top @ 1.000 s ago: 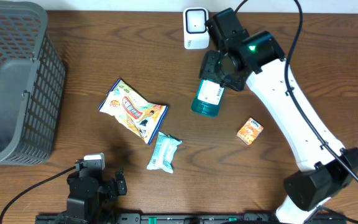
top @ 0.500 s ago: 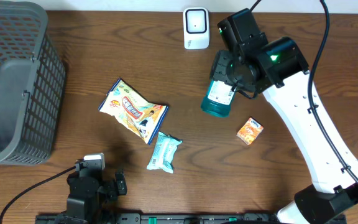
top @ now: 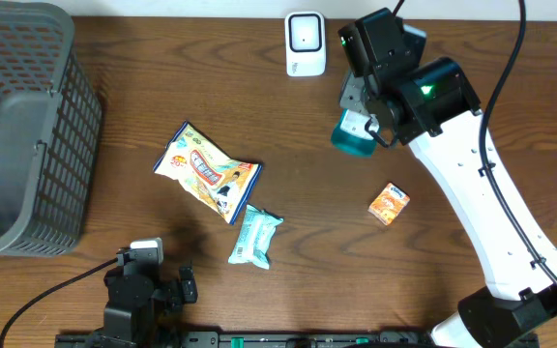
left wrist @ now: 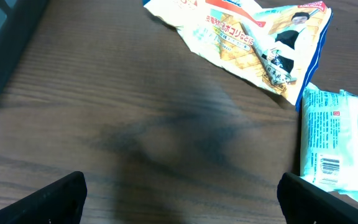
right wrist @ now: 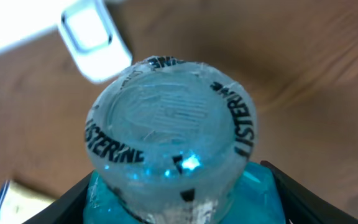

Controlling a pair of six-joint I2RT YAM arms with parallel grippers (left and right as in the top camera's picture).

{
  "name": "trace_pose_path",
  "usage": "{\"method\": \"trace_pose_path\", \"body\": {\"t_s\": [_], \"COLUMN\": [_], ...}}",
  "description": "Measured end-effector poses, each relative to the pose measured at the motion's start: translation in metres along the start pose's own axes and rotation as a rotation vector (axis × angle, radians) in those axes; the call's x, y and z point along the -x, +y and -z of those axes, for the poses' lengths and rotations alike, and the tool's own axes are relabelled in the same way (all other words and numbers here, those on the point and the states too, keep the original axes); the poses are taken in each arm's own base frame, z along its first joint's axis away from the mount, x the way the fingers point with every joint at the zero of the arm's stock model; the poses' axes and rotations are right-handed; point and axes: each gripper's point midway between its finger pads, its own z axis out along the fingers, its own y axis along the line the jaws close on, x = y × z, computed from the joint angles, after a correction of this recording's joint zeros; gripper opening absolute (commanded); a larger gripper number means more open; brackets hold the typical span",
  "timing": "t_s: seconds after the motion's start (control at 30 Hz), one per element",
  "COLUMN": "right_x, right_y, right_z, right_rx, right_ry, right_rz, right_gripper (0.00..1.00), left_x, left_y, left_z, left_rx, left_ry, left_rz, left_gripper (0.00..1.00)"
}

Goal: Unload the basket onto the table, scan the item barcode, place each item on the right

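Overhead: right gripper (top: 364, 114) clenched on mouthwash bottle (top: 352, 141); turn barcode, prob. hidden underneath, toward scanner (top: 305, 43) at 11 o'clock. Left gripper (left wrist: 182, 194) released, idle.

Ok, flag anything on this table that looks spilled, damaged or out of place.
Nothing stands out. The mouthwash bottle hangs tilted in the right gripper, but its cap looks sealed and no spill shows. The snack bag, the pale pack and the orange box lie loose, with no damage showing.

Teal bottle (top: 353, 142), white scanner (top: 305, 43), orange box (top: 390, 204), grey lattice basket (top: 66, 164), brown woodgrain table (top: 162, 87)
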Motion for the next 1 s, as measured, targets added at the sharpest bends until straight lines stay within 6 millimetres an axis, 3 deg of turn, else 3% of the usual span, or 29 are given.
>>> {"method": "trace_pose_path", "body": {"t_s": [0.17,0.5,0.73,0.87,1.0], "right_x": [0.038,0.088,0.12,0.129,0.122], "right_y": [0.008,0.078,0.107,0.123,0.133], "right_z": [-0.009,-0.095,-0.118,-0.132,-0.146], "right_rx": [-0.029,-0.006,-0.009,-0.018,-0.053], "right_ry": [-0.186,-0.483,-0.721,-0.87,-0.992], "right_rz": [-0.054,-0.019,0.01,0.027,0.063], "right_gripper": [0.38,0.38,0.41,0.45,0.46], "left_x": [0.0,0.0,0.0,0.0,0.0], "left_y": [0.0,0.0,0.0,0.0,0.0], "left_z": [0.0,0.0,0.0,0.0,0.0], "left_rx": [0.0,-0.001,0.0,0.0,0.0], "left_ry": [0.0,0.001,0.0,0.0,0.0], "left_rz": [0.0,0.0,0.0,0.0,0.0], "left_gripper": [0.98,0.98,0.98,0.98,0.98]}}
